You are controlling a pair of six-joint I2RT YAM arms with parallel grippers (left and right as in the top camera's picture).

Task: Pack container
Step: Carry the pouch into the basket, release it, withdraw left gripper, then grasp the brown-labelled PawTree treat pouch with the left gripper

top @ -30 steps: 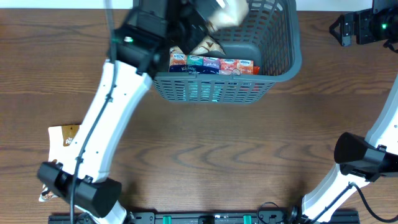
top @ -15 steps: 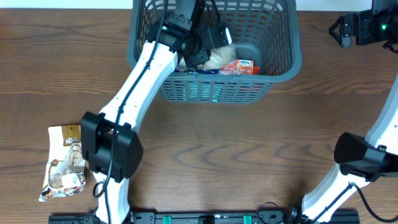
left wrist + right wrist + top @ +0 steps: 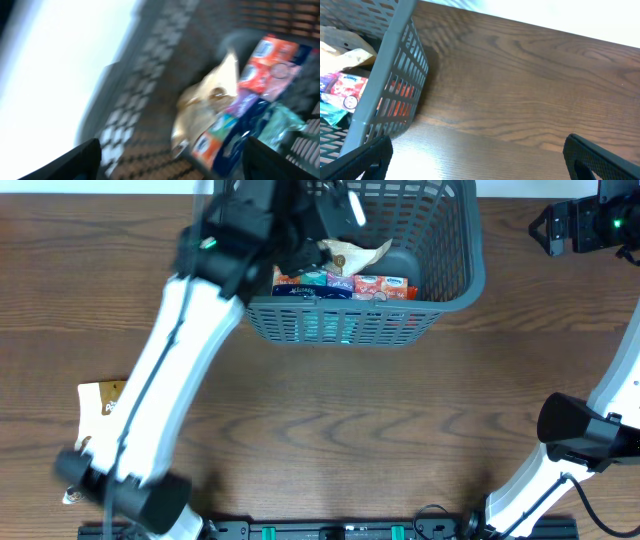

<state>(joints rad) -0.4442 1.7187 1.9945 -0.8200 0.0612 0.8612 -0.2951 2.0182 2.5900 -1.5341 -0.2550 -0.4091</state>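
Left gripper (image 3: 175,160) wide open, nothing between fingers; wrist view is blurred but both tips sit at the bottom corners, well apart. Right gripper (image 3: 480,162) also spread wide and empty, tips at the frame corners, bare wood between them.

Near left: pouch (image 3: 100,398) flat on table (image 3: 400,420), tan corner showing, most of it hidden under left arm (image 3: 170,380). That arm is white and motion-blurred, running from near left up to the far centre. Near right: dark joint of right arm (image 3: 570,430), white links climbing along the right edge.

Mid table is plain brown woodgrain.

Far centre: basket (image 3: 340,325), dark grey, slotted walls, thick rim, upright on the table, its far side cut off by the frame top. Inside, against the near wall, a row of tissue packs (image 3: 340,283) side by side, orange, blue and red wrappers, orange showing through the slots. Just behind them lies a tan bag (image 3: 358,253), crumpled, touching the packs and leaning toward the left half of the basket. Left gripper hangs over the basket's far left part, above the bag, apart from it. Wrist view looks down at the bag and packs together, lattice wall behind; a teal item beside the packs, cannot tell what.

Far right: right gripper off the basket's right side, well apart from it, above the table.
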